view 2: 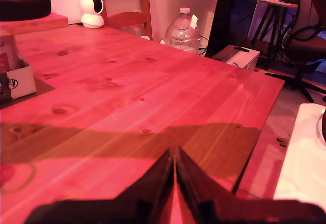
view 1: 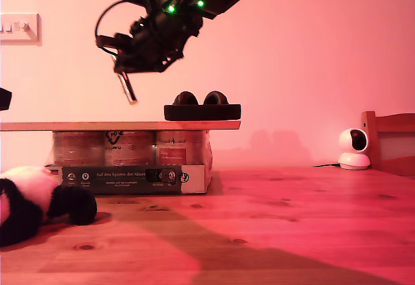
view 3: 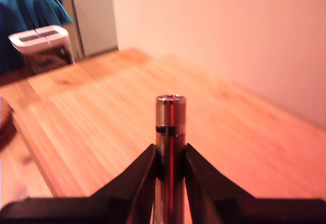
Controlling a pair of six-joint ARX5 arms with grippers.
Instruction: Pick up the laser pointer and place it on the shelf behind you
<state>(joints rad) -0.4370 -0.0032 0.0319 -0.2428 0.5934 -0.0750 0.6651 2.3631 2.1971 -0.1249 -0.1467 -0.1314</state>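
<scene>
1. My second gripper (view 3: 170,155) has its jaws clamped tight on the laser pointer (view 3: 170,132), gripping the shiny barrel from both sides, with the tip end poking out past the fingertips.
2. In the exterior view that same arm hangs high up toward the view's left, well above everything, with two green lights glowing on it. The laser pointer (view 1: 128,89) sticks out below my second gripper (view 1: 123,78), tilted down, in the air and touching nothing else.
3. The shelf (view 1: 120,125) is the long light plank under it, resting on a row of cans (view 1: 130,148) that sit in a cardboard box (view 1: 123,177). The pointer's tip is above the shelf, not on it.
4. A pair of black headphones (view 1: 201,107) sits on the shelf toward the exterior view's right end of the plank.
5. My first gripper (view 2: 174,155) is low over the bench (view 2: 153,102) with its jaws pressed together and nothing between them.
6. Other stuff: a plush panda (view 1: 32,204) lies on the bench at the exterior view's lower left, and a small white camera (view 1: 354,149) stands at the view's right beside a wooden chair back (view 1: 389,141).
7. The first wrist view also catches a plastic water bottle (view 2: 182,30) beyond the far bench edge.
</scene>
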